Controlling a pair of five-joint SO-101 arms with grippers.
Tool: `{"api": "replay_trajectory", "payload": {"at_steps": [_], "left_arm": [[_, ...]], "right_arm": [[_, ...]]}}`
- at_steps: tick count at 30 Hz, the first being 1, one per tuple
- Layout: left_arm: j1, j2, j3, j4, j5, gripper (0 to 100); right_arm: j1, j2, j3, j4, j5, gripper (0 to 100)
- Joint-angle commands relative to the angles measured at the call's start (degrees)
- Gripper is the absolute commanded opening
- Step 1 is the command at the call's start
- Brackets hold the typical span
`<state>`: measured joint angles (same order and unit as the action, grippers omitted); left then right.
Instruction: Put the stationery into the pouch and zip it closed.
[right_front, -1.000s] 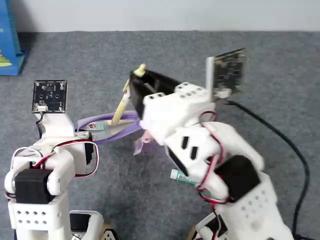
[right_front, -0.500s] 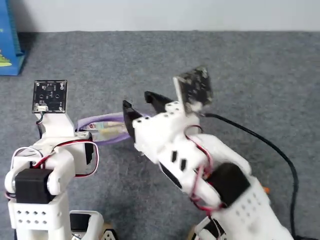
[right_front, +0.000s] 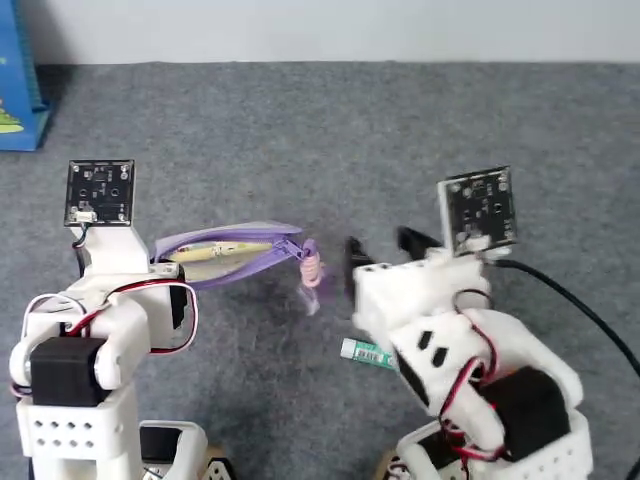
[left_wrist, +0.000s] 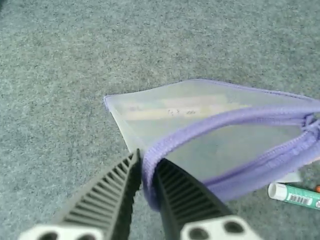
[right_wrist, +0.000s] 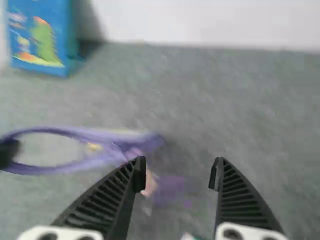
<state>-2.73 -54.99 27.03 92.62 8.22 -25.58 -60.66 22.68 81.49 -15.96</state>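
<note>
The purple see-through pouch (right_front: 230, 253) hangs above the grey carpet with its zip open and a pale wooden stick (right_front: 218, 249) inside. My left gripper (left_wrist: 145, 161) is shut on the pouch's (left_wrist: 200, 125) purple zip edge at its closed end. A pink zip charm (right_front: 312, 268) hangs at the pouch's other end. My right gripper (right_front: 385, 246) is open with nothing in it, just right of the charm. In the right wrist view the right gripper (right_wrist: 177, 172) faces the pouch mouth (right_wrist: 75, 145). A green and white tube (right_front: 368, 352) lies on the carpet beside the right arm.
A blue box (right_front: 18, 90) stands at the far left against the wall. The left arm (right_front: 105, 300) sits at the front left. A black cable (right_front: 575, 300) trails to the right of the right arm. Open carpet stretches behind the pouch.
The right arm held the wooden stick above the pouch, lowered it in, let go and pulled back to the right, uncovering the tube. The left arm has stayed still.
</note>
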Motion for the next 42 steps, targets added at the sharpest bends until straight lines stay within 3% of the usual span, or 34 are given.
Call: {"api": "replay_trajectory", "payload": {"at_steps": [1,7,13,23,42], "left_arm": [[0.35,-0.44,-0.13,-1.49,0.62,1],[0.09,-0.44,-0.13,-1.49,0.53,1],[0.26,-0.44,0.75,-1.58,0.44,1],[0.26,-0.44,0.75,-1.58,0.44,1],[0.26,-0.44,0.75,-1.58,0.26,1]], "right_arm": [[6.99,2.07,-0.26,9.71,-1.05,21.3],[20.35,8.92,3.16,17.98,-4.75,21.4],[31.08,14.20,13.71,18.51,-4.57,21.5],[36.53,21.76,16.53,16.48,-4.57,21.6],[49.98,46.20,16.79,-0.66,-1.67,21.6]]}}
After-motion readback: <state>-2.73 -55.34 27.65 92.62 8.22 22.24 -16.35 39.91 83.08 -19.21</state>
